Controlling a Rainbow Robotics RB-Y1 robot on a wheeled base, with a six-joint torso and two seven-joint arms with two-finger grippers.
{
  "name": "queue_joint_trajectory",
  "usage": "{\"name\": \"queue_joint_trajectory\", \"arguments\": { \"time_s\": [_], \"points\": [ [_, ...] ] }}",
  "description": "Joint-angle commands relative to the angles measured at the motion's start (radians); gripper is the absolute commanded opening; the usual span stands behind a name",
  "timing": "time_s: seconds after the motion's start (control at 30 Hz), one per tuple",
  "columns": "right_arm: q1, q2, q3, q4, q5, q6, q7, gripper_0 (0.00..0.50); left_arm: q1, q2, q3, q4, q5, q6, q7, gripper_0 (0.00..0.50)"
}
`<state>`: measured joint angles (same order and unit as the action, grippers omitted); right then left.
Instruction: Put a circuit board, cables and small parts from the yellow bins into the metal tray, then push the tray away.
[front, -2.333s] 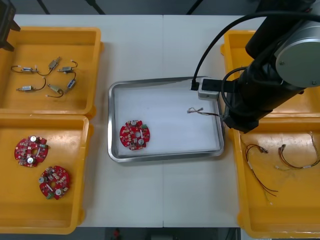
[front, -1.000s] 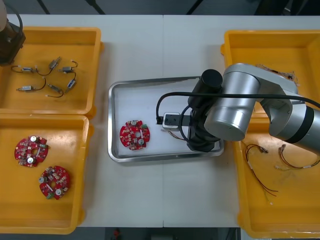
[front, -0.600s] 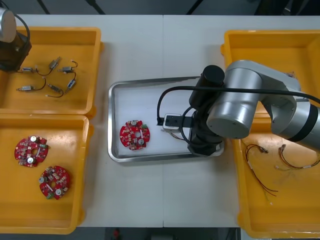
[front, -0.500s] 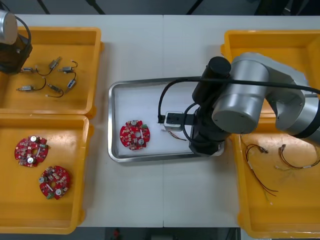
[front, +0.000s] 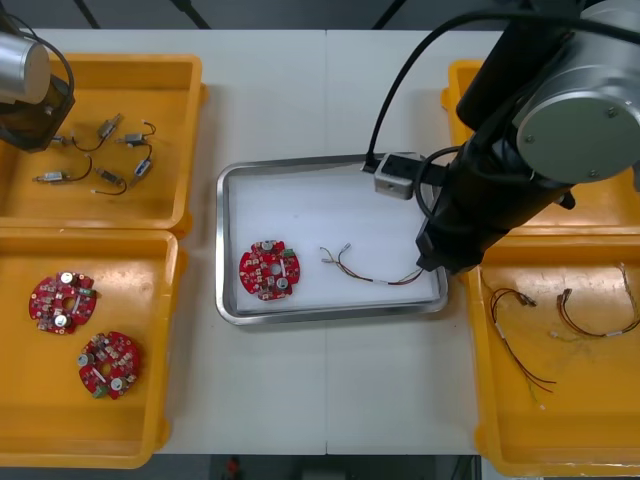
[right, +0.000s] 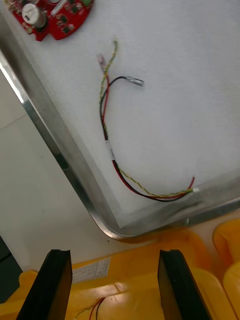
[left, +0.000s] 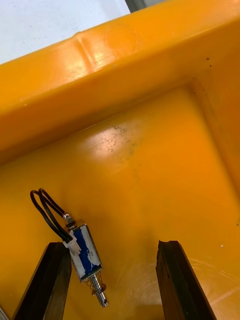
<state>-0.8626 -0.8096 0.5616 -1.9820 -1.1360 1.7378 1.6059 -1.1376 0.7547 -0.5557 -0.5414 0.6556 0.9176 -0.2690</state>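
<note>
Right gripper (right: 116, 286): black fingers (right: 57, 285) stand well apart with nothing between them. It hangs above the corner of the shiny rectangular metal tray (front: 330, 315) nearest the robot's right, over the rim of the near right yellow bin (front: 481, 400). In the front view the right arm (front: 520, 150) covers the tray's right edge. Tray floor is white. A thin red and yellow cable (front: 385, 282) lies loose on it in a shallow curve, one end close to that corner. The other end splays into separate leads towards the round red circuit board (front: 269, 270), near it but apart. The board lies flat in the tray's left half, close to the near rim. More thin cables (front: 520, 340) lie on the floor of the near right yellow bin. Left gripper (left: 111, 286): fingers apart, gripping nothing, low inside a corner of the far left yellow bin (front: 100, 65). A small metal part (left: 86, 252) with a blue body and a black wire loop lies on the bin floor just beside the inner face of one finger; contact cannot be told. Left arm (front: 30, 85) sits over that bin's far left corner. Several other small metal parts (front: 110, 125) are scattered in the bin. The near left yellow bin (front: 150, 440) holds two spare red circuit boards (front: 62, 302), lying apart.
</note>
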Motion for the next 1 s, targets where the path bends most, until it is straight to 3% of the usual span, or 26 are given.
{"name": "queue_joint_trajectory", "arguments": {
  "time_s": [0.03,0.43,1.0],
  "points": [
    [-0.027,-0.053,-0.111,-0.031,-0.011,0.045,-0.073,0.500,-0.018,-0.008,-0.023,0.026,-0.013,-0.013,-0.055,0.500],
    [-0.027,-0.089,-0.322,0.078,-0.011,0.155,-0.271,0.500,-0.008,-0.011,-0.021,0.060,0.001,-0.029,-0.092,0.500],
    [-0.027,-0.094,-0.384,0.334,0.232,0.105,-0.529,0.500,0.033,-0.015,-0.023,0.060,0.039,-0.062,-0.127,0.500]
  ]
}}
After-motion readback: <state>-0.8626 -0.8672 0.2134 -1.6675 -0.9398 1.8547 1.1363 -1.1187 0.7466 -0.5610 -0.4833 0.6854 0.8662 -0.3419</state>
